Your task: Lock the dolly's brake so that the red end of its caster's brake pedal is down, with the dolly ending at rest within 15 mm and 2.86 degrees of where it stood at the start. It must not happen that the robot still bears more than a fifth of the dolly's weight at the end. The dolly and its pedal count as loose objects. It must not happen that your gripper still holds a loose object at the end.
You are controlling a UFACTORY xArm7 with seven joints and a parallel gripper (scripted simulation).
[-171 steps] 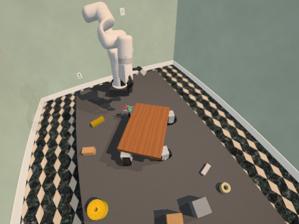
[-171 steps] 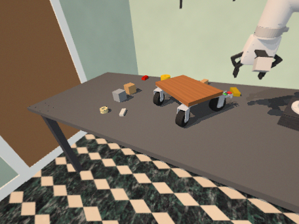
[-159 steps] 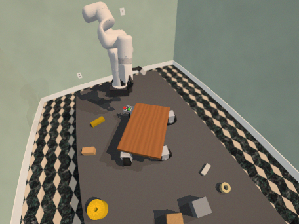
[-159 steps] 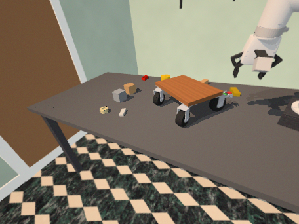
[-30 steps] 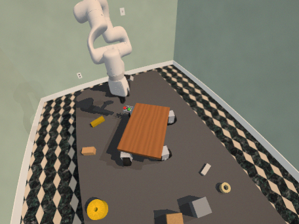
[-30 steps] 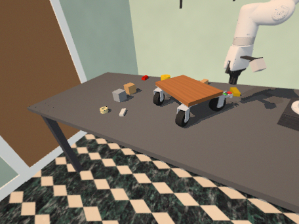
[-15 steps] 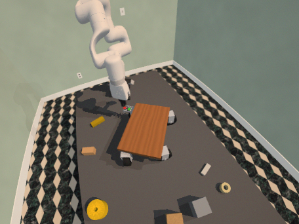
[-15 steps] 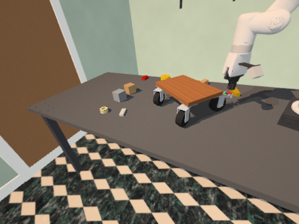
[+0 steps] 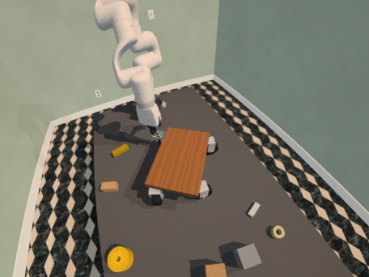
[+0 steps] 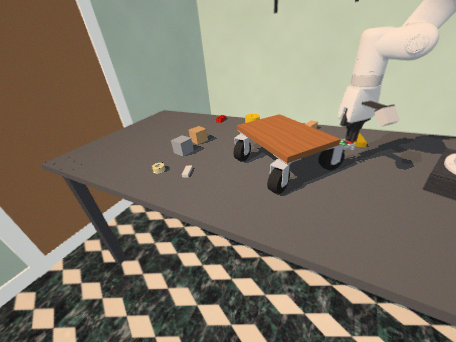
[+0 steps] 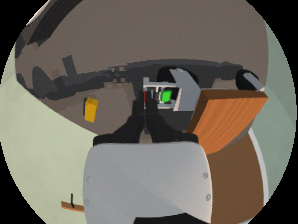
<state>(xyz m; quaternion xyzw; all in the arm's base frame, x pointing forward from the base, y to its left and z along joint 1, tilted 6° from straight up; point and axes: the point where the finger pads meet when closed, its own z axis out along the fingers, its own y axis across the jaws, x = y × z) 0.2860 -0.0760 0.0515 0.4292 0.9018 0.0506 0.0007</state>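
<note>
The dolly (image 9: 180, 159) is a wooden board on black casters, standing on the dark table; it also shows in the exterior view (image 10: 287, 136). Its brake pedal (image 9: 159, 134) sticks out at the far corner, with a green end and a red end. In the wrist view the green end (image 11: 166, 96) shows clearly, and the red end (image 11: 148, 98) lies right at my fingertips. My gripper (image 9: 154, 129) is shut and empty, its tips directly over the pedal's red end (image 10: 348, 142). I cannot tell whether the tips touch it.
A yellow block (image 9: 120, 150), an orange block (image 9: 109, 186) and a yellow disc (image 9: 120, 258) lie left of the dolly. A grey cube (image 9: 246, 255), a small ring (image 9: 277, 232) and a white block (image 9: 253, 209) lie nearer the front. A dark device (image 10: 444, 175) sits at the right.
</note>
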